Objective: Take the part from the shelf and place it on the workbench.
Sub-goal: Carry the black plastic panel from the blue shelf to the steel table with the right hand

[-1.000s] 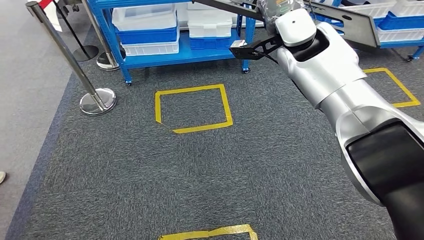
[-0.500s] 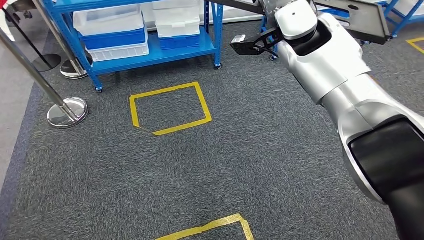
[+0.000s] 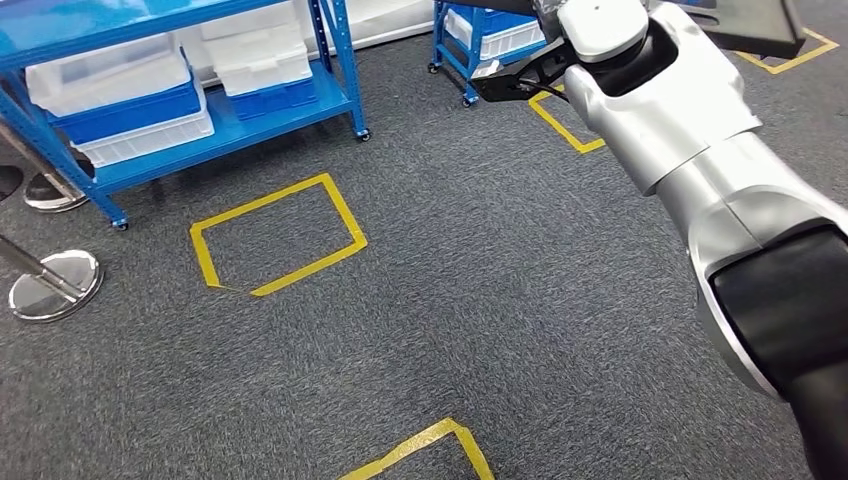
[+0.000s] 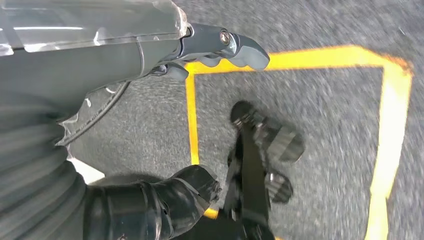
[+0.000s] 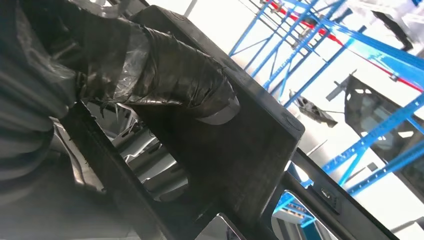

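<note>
Part [image 5: 235, 145] gripped by right hand [image 5: 165, 75] above carpet [image 3: 450, 300].

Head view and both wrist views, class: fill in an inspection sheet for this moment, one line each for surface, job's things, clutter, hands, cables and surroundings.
Surface: dark grey carpet marked with yellow tape rectangles; workbench nothing seen.
Job's things: flat black part, held up off the floor; its far end shows at the head view's top edge.
Clutter: nothing seen on the carpet.
Hands: right hand grips the black part, thumb across its face; left hand hangs over the floor, holding nothing, fingers apart.
Cables: thin cable beside the left wrist.
Surroundings: blue shelf with white and blue bins; chrome post base.
</note>
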Motion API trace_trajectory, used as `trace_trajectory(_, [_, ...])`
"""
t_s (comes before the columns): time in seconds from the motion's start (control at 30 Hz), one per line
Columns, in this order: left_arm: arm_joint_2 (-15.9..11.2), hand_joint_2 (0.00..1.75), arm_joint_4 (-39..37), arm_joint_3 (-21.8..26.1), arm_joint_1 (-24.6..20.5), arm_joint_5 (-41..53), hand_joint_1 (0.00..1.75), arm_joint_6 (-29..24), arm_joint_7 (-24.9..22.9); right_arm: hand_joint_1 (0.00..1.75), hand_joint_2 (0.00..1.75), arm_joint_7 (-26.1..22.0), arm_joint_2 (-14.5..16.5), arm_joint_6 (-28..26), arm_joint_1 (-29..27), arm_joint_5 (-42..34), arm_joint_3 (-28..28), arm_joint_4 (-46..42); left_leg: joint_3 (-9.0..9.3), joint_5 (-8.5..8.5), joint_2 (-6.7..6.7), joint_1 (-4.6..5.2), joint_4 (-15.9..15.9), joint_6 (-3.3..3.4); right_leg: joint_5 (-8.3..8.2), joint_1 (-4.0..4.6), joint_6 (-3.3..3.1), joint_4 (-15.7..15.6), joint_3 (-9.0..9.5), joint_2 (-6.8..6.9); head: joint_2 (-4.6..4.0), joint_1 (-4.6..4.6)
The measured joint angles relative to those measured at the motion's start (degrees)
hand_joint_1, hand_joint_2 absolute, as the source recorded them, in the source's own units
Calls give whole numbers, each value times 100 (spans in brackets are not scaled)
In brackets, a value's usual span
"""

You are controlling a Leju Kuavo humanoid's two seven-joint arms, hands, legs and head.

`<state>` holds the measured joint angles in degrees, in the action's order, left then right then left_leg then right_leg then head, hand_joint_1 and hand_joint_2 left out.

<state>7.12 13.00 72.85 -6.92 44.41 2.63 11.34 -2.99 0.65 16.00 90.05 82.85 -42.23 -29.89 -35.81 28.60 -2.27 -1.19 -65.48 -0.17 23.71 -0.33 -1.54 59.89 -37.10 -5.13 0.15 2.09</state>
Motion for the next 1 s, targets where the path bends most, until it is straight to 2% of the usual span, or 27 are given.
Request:
trace_trajectory(0.03, [-2, 175, 0, -1, -4, 4, 0, 4, 0, 175, 175, -29, 13, 5, 8, 2, -19, -1, 125, -116, -155, -15, 307, 16, -6, -4, 20, 21, -29, -77, 0, -1])
trace_trajectory(0.07, [-3, 175, 0, -1, -12, 8, 0, 7, -1, 175, 175, -53, 30, 8, 12, 3, -36, -1, 191, -152, -273, -19, 485, 29, -23, -19, 54, 34, -71, -149, 0, -1])
trace_trajectory(0.1, [-3, 175, 0, -2, -28, 14, 0, 9, -2, 175, 175, -74, 43, 10, 11, 2, -53, -1, 212, -130, -320, -17, 546, 38, -49, -39, 98, 33, -113, -225, 0, 1])
trace_trajectory(0.13, [-2, 175, 0, -2, -50, 21, 0, 10, -3, 175, 175, -96, 53, 10, 8, 0, -67, -1, 223, -134, -260, -9, 593, 51, -80, -56, 146, 22, -146, -305, 1, 2])
trace_trajectory(0.17, [12, 175, -4, -2, -68, 31, 0, 15, -4, 175, 175, -115, 58, 10, 4, -3, -79, -1, 232, -151, -179, -17, 621, 75, -98, -60, 186, 13, -167, -330, 1, 4])
trace_trajectory(0.2, [18, 175, -7, -1, -80, 40, 0, 20, -4, 175, 175, -129, 55, 10, 10, -7, -91, -1, 247, -177, -99, -30, 661, 106, -71, -41, 216, 45, -190, -252, 0, -7])
trace_trajectory(0.23, [27, 175, -10, -1, -81, 48, 0, 24, -4, 175, 175, -142, 56, 9, 23, -11, -100, -1, 264, -202, -11, -42, 700, 138, 22, -20, 239, 174, -250, -100, 0, -19])
trace_trajectory(0.3, [32, 175, -12, 0, -70, 74, 0, 23, -4, 175, 175, -186, 85, 9, 45, -27, -124, -2, 280, -219, 166, -38, 732, 178, 368, -5, 274, 786, -516, 291, -1, -43])
trace_trajectory(0.33, [34, 175, -12, -3, -66, 114, 0, 12, -4, 175, 175, -220, 106, 9, 42, -43, -140, -3, 280, -217, 252, -30, 729, 186, 529, -22, 290, 1158, -680, 398, 0, -44])
trace_trajectory(0.37, [34, 175, -11, -10, -65, 167, 0, -1, -4, 175, 175, -255, 122, 9, 28, -65, -156, -3, 279, -211, 335, -26, 724, 190, 612, -42, 306, 1428, -795, 458, 0, -45])
trace_trajectory(0.4, [34, 175, -12, -23, -66, 217, 0, -13, -4, 175, 175, -290, 129, 9, 13, -93, -170, -2, 280, -204, 412, -25, 718, 190, 595, -61, 317, 1508, -819, 490, 1, -46])
trace_trajectory(0.43, [36, 175, -12, -35, -67, 249, 0, -20, -5, 175, 175, -315, 129, 9, 4, -117, -179, -2, 283, -194, 483, -26, 712, 186, 481, -78, 322, 1360, -730, 519, 1, -46])
trace_trajectory(0.47, [40, 175, -13, -45, -66, 257, 0, -19, -6, 175, 175, -333, 131, 9, 1, -134, -185, -7, 292, -180, 552, -25, 705, 175, 305, -86, 316, 1017, -537, 577, 1, -46])
trace_trajectory(0.53, [48, 175, -13, -50, -63, 247, 0, -15, -10, 175, 175, -360, 144, 8, 10, -148, -196, -27, 311, -143, 680, -3, 689, 132, 67, -41, 272, 278, -141, 812, 1, -44])
trace_trajectory(0.57, [50, 175, -13, -50, -63, 247, 0, -14, -14, 175, 175, -374, 158, 9, 12, -153, -201, -38, 320, -127, 738, 13, 686, 104, 22, -8, 239, 63, -31, 883, 0, -43])
trace_trajectory(0.6, [51, 175, -13, -50, -67, 249, 0, -14, -18, 175, 175, -386, 169, 11, 12, -160, -208, -45, 330, -113, 794, 30, 686, 75, 35, 24, 209, -8, -7, 904, 0, -42])
trace_trajectory(0.67, [51, 175, -13, -50, -74, 254, 0, -14, -27, 175, 175, -407, 180, 20, 6, -181, -228, -50, 360, -85, 885, 34, 700, 12, 17, 28, 147, -26, -15, 756, -1, -40])
trace_trajectory(0.7, [50, 175, -13, -49, -74, 256, 0, -14, -29, 175, 175, -414, 185, 24, 5, -196, -237, -54, 360, -32, 832, 20, 666, -16, 3, 12, 117, -47, -11, 692, 0, -40])
trace_trajectory(0.73, [51, 175, -13, -49, -69, 256, 0, -14, -31, 175, 175, -419, 197, 26, 5, -212, -246, -60, 319, 70, 717, 4, 547, -37, -12, -7, 83, -68, -4, 629, 0, -39])
trace_trajectory(0.8, [52, 175, -13, -48, -43, 255, 0, -13, -34, 175, 175, -434, 238, 26, -5, -241, -274, -68, 65, 417, 408, -17, -42, -55, -29, -25, 34, -91, 2, 498, 1, -37])
trace_trajectory(0.83, [52, 175, -13, -48, -29, 254, 0, -13, -34, 175, 175, -451, 259, 26, -22, -250, -299, -69, -117, 585, 324, -16, -432, -59, -30, -19, 20, -89, 0, 424, 1, -35])
trace_trajectory(0.87, [50, 175, -13, -48, -18, 255, 0, -11, -35, 175, 175, -485, 284, 22, -48, -256, -328, -69, -281, 678, 286, -13, -755, -60, -30, -12, 15, -85, 0, 338, 1, -36])
trace_trajectory(0.9, [49, 175, -13, -48, -13, 255, 0, -10, -34, 175, 175, -531, 302, 15, -78, -258, -361, -74, -376, 661, 269, -11, -907, -58, -29, -4, 13, -79, 1, 251, 1, -36])
trace_trajectory(0.93, [46, 175, -13, -48, -13, 256, 0, -9, -34, 175, 175, -579, 315, 8, -104, -263, -394, -84, -386, 539, 258, -10, -859, -51, -29, 1, 12, -68, 3, 166, 0, -36])
trace_trajectory(0.97, [45, 175, -13, -48, -15, 258, 0, -4, -32, 175, 175, -634, 328, 1, -123, -293, -433, -104, -294, 314, 220, -12, -582, -37, -25, 2, 15, -53, 4, 79, 0, -36])
trace_trajectory(1.0, [44, 175, -13, -48, -13, 263, 0, 2, -29, 175, 175, -677, 336, -3, -140, -342, -472, -134, -153, 92, 113, -18, -204, -18, -18, -2, 21, -36, 0, 0, -1, -37])
